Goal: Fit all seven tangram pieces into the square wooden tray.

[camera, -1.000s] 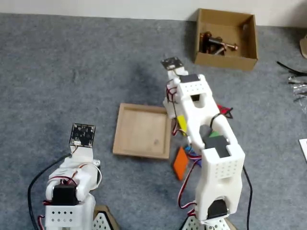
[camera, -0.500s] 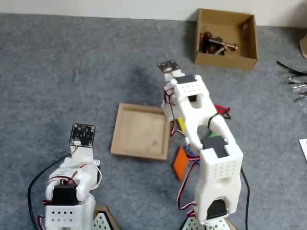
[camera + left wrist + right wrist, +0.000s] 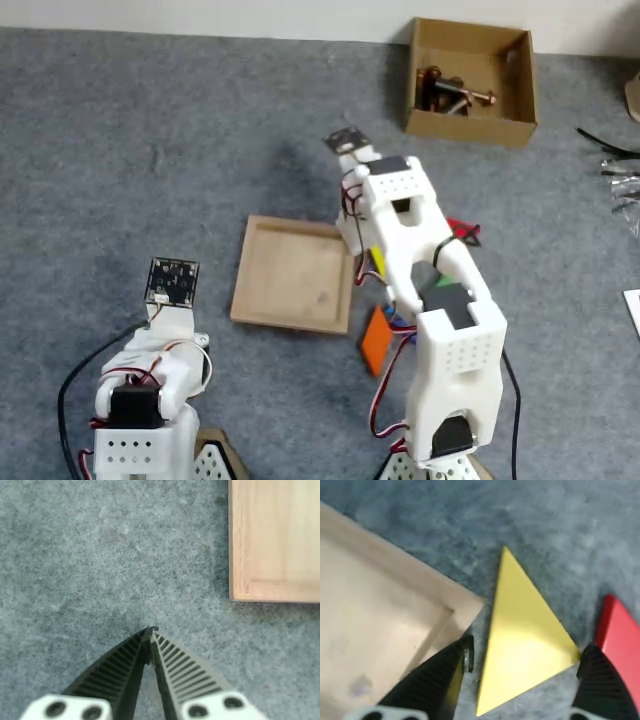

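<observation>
The square wooden tray lies empty on the grey carpet, and its corner is beside one finger of my right gripper. That gripper stands open astride a yellow triangle, which lies flat on the carpet just outside the tray's rim. A red piece touches the other finger. From above, the right arm covers most pieces; the yellow triangle's edge, an orange piece and a red piece show around it. My left gripper is shut and empty over bare carpet, short of the tray's corner.
A cardboard box with metal parts stands at the back right. Cables and loose items lie at the right edge. The left arm sits at the front left. Open carpet stretches left of and behind the tray.
The right arm has shifted slightly left and its wrist has turned a little. The tray has slid a few pixels to the left. The left arm has not moved.
</observation>
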Motion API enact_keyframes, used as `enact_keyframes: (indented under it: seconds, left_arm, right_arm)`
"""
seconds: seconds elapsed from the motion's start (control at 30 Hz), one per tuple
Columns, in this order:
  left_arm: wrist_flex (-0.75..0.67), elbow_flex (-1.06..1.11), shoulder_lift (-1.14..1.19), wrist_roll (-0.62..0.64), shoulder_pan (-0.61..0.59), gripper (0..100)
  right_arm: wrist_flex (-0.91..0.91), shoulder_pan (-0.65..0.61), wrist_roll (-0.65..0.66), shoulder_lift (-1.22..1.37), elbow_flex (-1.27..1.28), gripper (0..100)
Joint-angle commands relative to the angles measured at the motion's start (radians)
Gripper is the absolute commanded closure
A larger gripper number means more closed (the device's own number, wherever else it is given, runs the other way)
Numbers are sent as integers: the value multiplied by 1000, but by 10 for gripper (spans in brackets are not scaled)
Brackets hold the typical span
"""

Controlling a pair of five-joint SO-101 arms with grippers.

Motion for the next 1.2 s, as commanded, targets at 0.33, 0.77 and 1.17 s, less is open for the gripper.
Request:
enact_keyframes:
  seconds: [0.33,0.77,1.17]
  left_arm:
    - [3,18,-10,2,12,995]
    - [3,18,-10,2,12,995]
    - [3,18,-10,2,12,995]
  right_arm:
    - [-16,41,46,-44,15,673]
    - [-16,42,100,-42,22,673]
    - [-48,44,107,-44,70,728]
